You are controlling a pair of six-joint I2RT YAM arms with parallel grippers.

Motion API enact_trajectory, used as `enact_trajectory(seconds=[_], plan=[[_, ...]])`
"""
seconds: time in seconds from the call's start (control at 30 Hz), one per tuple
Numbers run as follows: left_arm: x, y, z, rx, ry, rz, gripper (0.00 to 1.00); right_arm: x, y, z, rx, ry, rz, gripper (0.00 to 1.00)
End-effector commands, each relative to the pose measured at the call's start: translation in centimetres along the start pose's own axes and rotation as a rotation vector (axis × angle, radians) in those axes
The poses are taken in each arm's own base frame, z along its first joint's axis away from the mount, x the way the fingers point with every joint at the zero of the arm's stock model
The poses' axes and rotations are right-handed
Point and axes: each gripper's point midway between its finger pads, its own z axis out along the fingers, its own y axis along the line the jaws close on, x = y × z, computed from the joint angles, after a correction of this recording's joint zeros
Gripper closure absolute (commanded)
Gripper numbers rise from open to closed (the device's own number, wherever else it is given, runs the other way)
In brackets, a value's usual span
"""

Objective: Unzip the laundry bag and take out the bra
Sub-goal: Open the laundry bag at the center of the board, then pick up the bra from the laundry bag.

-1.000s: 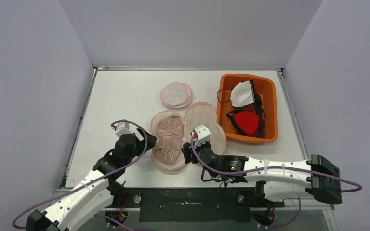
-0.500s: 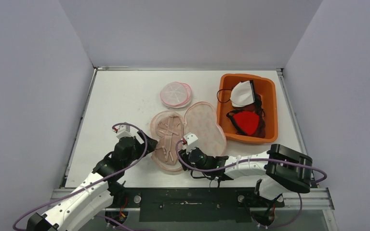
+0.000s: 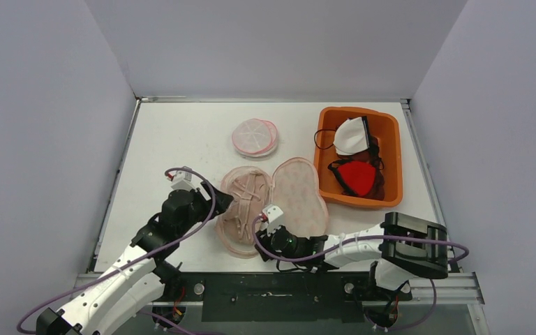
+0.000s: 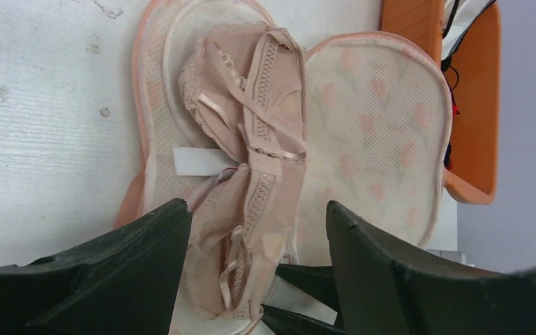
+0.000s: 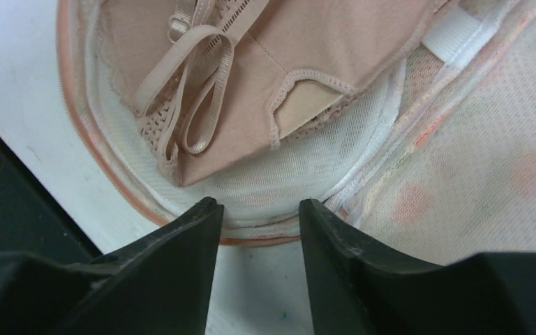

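The pink mesh laundry bag [image 3: 299, 199] lies unzipped and spread open like a clamshell at mid-table. A beige bra [image 3: 243, 204] is folded in its left half. My left gripper [image 3: 218, 202] is at the bag's left side, open; in the left wrist view its jaws [image 4: 256, 206] stand wide either side of the bra's [image 4: 262, 125] near end, without pinching it. My right gripper [image 3: 262, 244] sits low at the bag's near end, open, with the bag's orange-trimmed rim [image 5: 265, 220] just at its fingertips [image 5: 258, 204]. The bra [image 5: 300, 49] lies just beyond the rim.
An orange bin [image 3: 393, 150] at the right holds a white bra and a red one. A small round pink mesh bag [image 3: 255, 137] lies behind the open bag. The black front rail runs just in front of my right gripper. Walls close in left and right.
My right gripper has drawn back from the bag's middle to its near rim and narrowed. The left gripper has risen a little over the bra's near end. The bag has shifted slightly.
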Motion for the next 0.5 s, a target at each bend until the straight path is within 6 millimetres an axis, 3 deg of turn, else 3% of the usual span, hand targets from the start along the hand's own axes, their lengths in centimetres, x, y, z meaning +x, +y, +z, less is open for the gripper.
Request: enact_trajectory(seconds=[0.0,0.23,0.33,0.47], plan=[[-2.2,-3.6,-0.8,0.111,-0.037,0.025,0.32,-3.4,0.1,-1.9,0.035,-0.068,0.038,0.5],[-1.8,-6.2,0.4,0.18,0.027,0.054,0.43,-9.9,-1.5,-4.6,0.077,-0.179,0.147,0.24],[-0.7,-5.9,1.7,0.177,0.065,0.054,0.57,-12.0,-2.8,-4.2,0.05,-0.195,0.286,0.14],[0.6,-4.5,3.3,0.143,0.083,0.042,0.7,-13.4,-3.1,-2.6,-0.058,-0.183,0.454,0.12]])
